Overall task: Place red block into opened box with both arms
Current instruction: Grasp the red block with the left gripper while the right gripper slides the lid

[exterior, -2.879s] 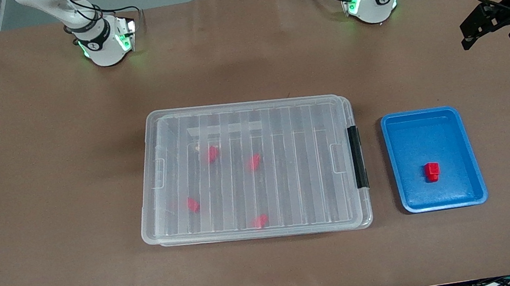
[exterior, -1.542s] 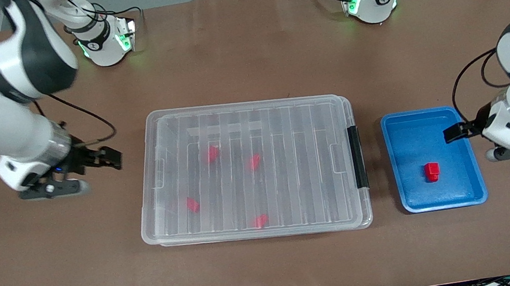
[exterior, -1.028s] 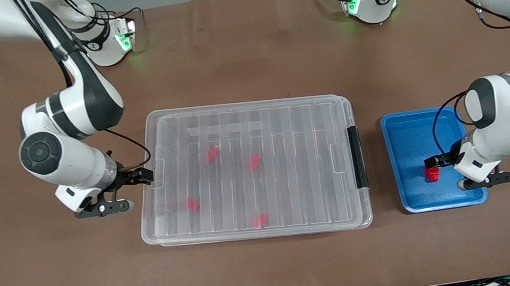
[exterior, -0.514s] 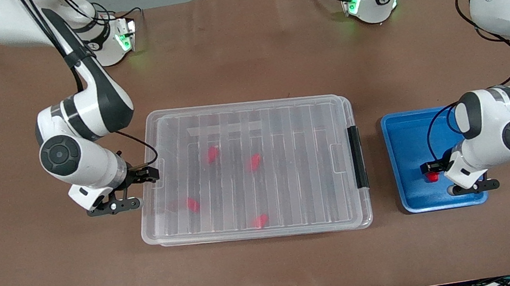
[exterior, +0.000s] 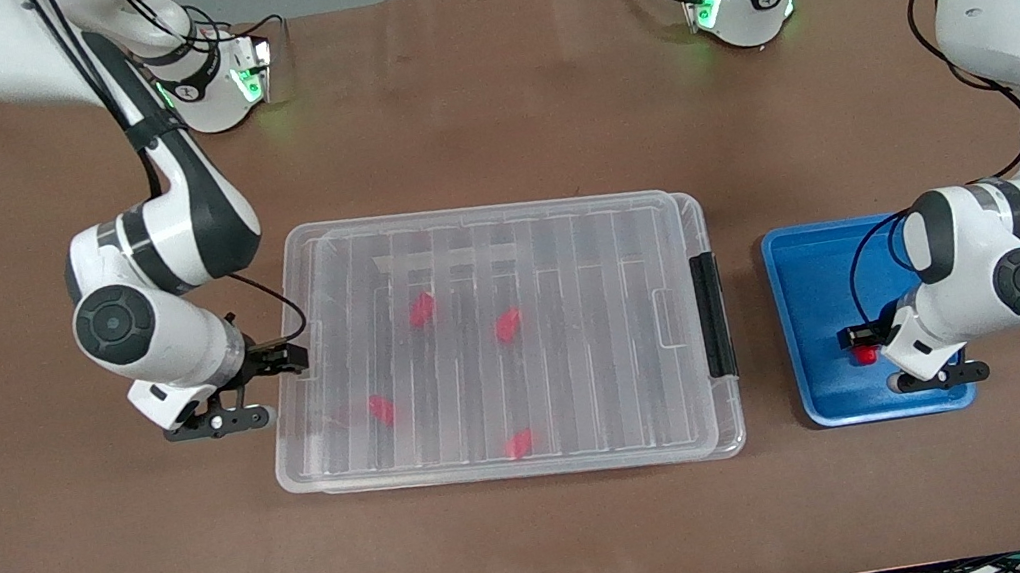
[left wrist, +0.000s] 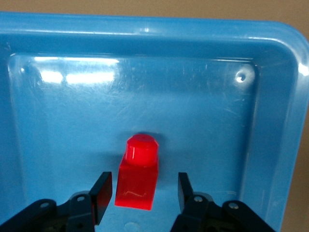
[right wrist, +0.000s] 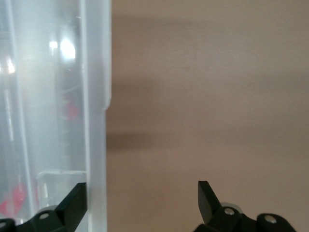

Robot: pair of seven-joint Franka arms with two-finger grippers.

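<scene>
- The left gripper [exterior: 868,344] is sitting low in the blue tray [exterior: 803,283], which is lying beside the box at the left arm's end of the table. A second ago its fingers were standing wide at the red block [left wrist: 137,179]; now they have come in around it.
- In the left wrist view the two fingers [left wrist: 101,195] are standing on either side of the block with narrow gaps showing, so they are partly closed around it and not visibly pressing on it yet.
- The red block is still resting on its side on the tray floor, its round stub pointing sideways.
- The right gripper [exterior: 283,359] is reaching the short end of the box [exterior: 498,339] at the right arm's end of the table. Its fingers are spread wide, one at the lid's rim [right wrist: 96,145], the other over bare table.
- That end of the lid has shifted slightly compared with half a second ago, so the opening seems to be starting.
- Four more red blocks are already lying inside the box under its ribbed clear lid.
- Judging from this, both steps are beginning together: pick-up and lid sliding.
- No brand, label or readable writing is showing anywhere.
</scene>
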